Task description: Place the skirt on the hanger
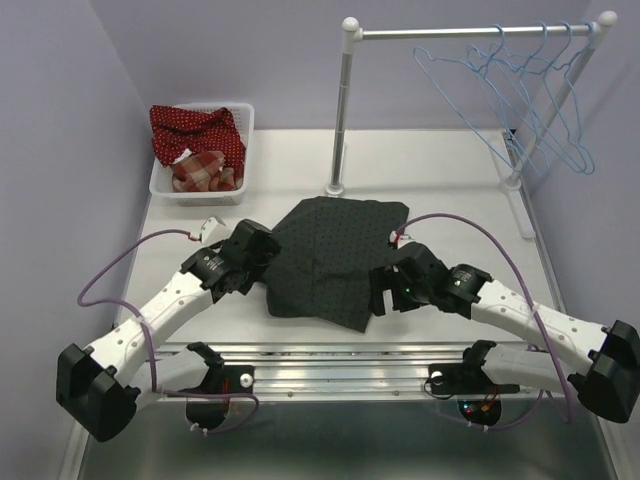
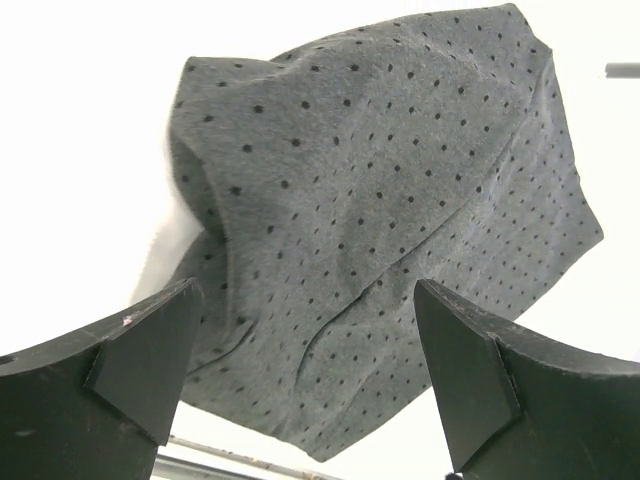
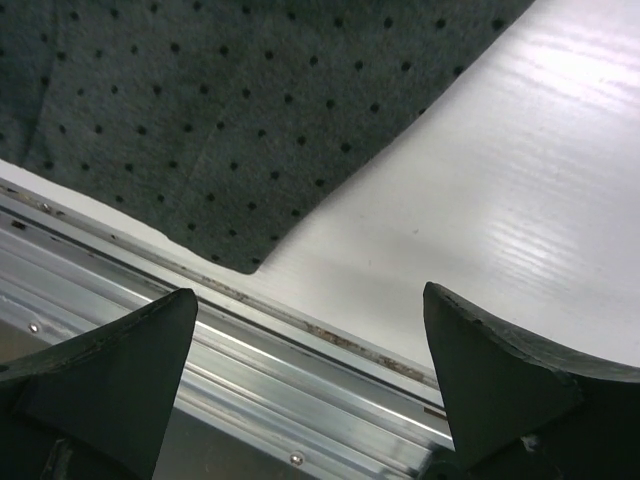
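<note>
My left gripper (image 2: 305, 290): jaws spread, holding nothing, the skirt (image 2: 380, 200) lying flat just ahead of them. My right gripper (image 3: 310, 295): spread, empty, the skirt's corner ahead to its left. The hangers (image 1: 530, 90) hang from the rail (image 1: 470, 32), well beyond both.

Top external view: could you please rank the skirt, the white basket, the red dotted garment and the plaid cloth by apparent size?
1. skirt, clearly the largest
2. white basket
3. red dotted garment, bunched in the basket
4. plaid cloth, partly covered by the garment, so its rank is less sure
</note>
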You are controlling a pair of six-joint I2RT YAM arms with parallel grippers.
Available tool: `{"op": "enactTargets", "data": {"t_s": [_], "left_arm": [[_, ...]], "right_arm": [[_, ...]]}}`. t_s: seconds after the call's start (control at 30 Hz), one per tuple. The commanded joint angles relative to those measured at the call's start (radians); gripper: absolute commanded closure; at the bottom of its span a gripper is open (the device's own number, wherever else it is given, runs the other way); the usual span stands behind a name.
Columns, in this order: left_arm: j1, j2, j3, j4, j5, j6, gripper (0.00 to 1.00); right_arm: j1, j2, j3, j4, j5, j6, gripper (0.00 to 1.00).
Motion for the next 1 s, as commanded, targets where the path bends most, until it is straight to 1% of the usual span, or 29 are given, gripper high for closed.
{"op": "enactTargets", "data": {"t_s": [0.0, 0.07, 0.1, 0.17, 0.2, 0.23, 0.3, 0.33, 0.4, 0.47, 0.53, 0.57, 0.6, 0.67, 0.7, 0.73, 0.77, 0.8, 0.83, 0.87, 0.9, 0.93, 0.97], "left_arm": [[0.008, -0.064, -0.028, -0.099, -0.014, 0.034, 0.01], [0.008, -0.102, -0.074, -0.075, 0.056, 0.056, 0.01], [0.008, -0.115, -0.128, -0.043, 0.107, 0.057, 0.01], [0.006, -0.147, -0.22, 0.016, 0.183, 0.071, 0.01], [0.008, -0.153, -0.247, 0.051, 0.207, 0.076, 0.01], [0.008, -0.159, -0.275, 0.124, 0.233, 0.083, 0.01], [0.005, -0.156, -0.326, 0.2, 0.28, 0.099, 0.01], [0.0, -0.149, -0.338, 0.261, 0.29, 0.102, 0.01], [-0.003, -0.119, -0.36, 0.322, 0.285, 0.109, 0.01], [-0.004, -0.089, -0.361, 0.338, 0.277, 0.113, 0.02], [-0.003, -0.04, -0.36, 0.359, 0.265, 0.119, 0.09], [-0.003, -0.024, -0.358, 0.369, 0.261, 0.12, 0.21], [-0.003, -0.012, -0.348, 0.376, 0.265, 0.132, 0.29], [-0.003, 0.02, -0.334, 0.392, 0.276, 0.143, 0.56], [-0.004, 0.026, -0.317, 0.389, 0.28, 0.149, 0.81], [-0.004, 0.028, -0.309, 0.375, 0.282, 0.154, 0.95], [-0.004, 0.023, -0.302, 0.366, 0.282, 0.156, 1.0], [-0.004, 0.014, -0.288, 0.363, 0.279, 0.165, 1.0], [-0.007, -0.013, -0.279, 0.347, 0.274, 0.169, 1.0], [-0.007, -0.033, -0.271, 0.341, 0.268, 0.174, 1.0], [-0.009, -0.074, -0.251, 0.334, 0.261, 0.185, 1.0], [-0.009, -0.093, -0.239, 0.329, 0.26, 0.194, 1.0], [-0.01, -0.113, -0.214, 0.327, 0.264, 0.212, 1.0]], "right_arm": [[0.003, 0.014, -0.051, 0.099, -0.083, 0.022, 0.0], [0.003, 0.019, -0.092, 0.155, -0.132, 0.059, 0.0], [0.012, 0.02, -0.106, 0.181, -0.154, 0.079, 0.0], [0.012, 0.029, -0.136, 0.247, -0.155, 0.105, 0.0], [0.012, 0.029, -0.143, 0.267, -0.155, 0.111, 0.0], [0.012, 0.04, -0.149, 0.281, -0.139, 0.137, 0.0], [0.012, 0.058, -0.161, 0.33, -0.124, 0.168, 0.0], [0.012, 0.066, -0.166, 0.355, -0.112, 0.184, 0.0], [0.012, 0.089, -0.176, 0.382, -0.075, 0.217, 0.0], [0.012, 0.109, -0.173, 0.393, -0.032, 0.232, 0.01], [0.012, 0.152, -0.157, 0.404, 0.011, 0.231, 0.02], [0.012, 0.169, -0.152, 0.402, 0.029, 0.24, 0.04], [0.012, 0.186, -0.146, 0.406, 0.049, 0.241, 0.08], [0.012, 0.219, -0.131, 0.401, 0.059, 0.247, 0.12], [0.012, 0.244, -0.127, 0.396, 0.062, 0.254, 0.15], [0.012, 0.255, -0.123, 0.398, 0.065, 0.255, 0.19], [0.012, 0.263, -0.124, 0.398, 0.068, 0.258, 0.23], [0.012, 0.276, -0.124, 0.399, 0.074, 0.261, 0.27], [0.012, 0.281, -0.124, 0.402, 0.098, 0.258, 0.46], [0.012, 0.284, -0.124, 0.407, 0.123, 0.258, 0.58], [0.012, 0.286, -0.12, 0.409, 0.169, 0.248, 0.72], [0.012, 0.281, -0.111, 0.409, 0.189, 0.234, 0.78], [0.012, 0.275, -0.086, 0.409, 0.212, 0.222, 0.89]]}}
